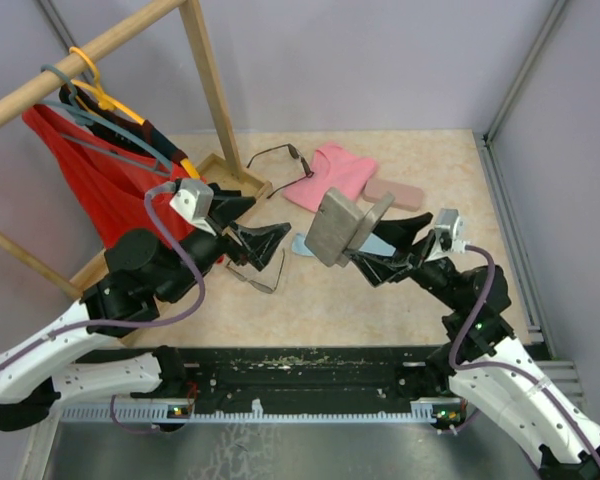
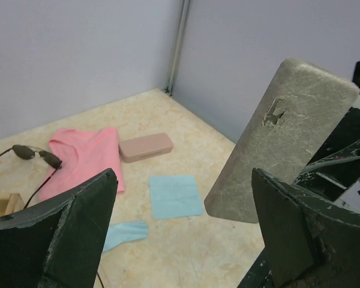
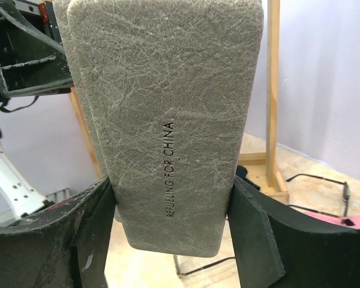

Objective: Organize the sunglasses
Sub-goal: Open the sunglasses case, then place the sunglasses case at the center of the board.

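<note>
The right gripper [image 3: 171, 198] was part open and clamped across the narrow width of a grey spectacle case [image 1: 335, 232], holding it off the counter [image 1: 400, 290] and tipped up on end, probably to present it to the other arm. From above, the case seemed to be parted into two flaps, though I could not tell how far. The left gripper [image 1: 258, 225] faced it from about 9 o'clock with its jaws spread wide and nothing between them, apparently placed to help with the case or to go down for glasses. One pair of sunglasses [image 1: 255, 277] lay on the counter just below the left gripper, at roughly 8 o'clock from the case. The second pair [image 1: 290, 155] lay at about 11 o'clock, just beside a pink garment [image 1: 325, 175]. A pink case [image 1: 393, 192] sat shut at 1 o'clock, and a light-blue cloth [image 2: 175, 196] lay flat under the raised case. Neither pair was yet in a case.
</note>
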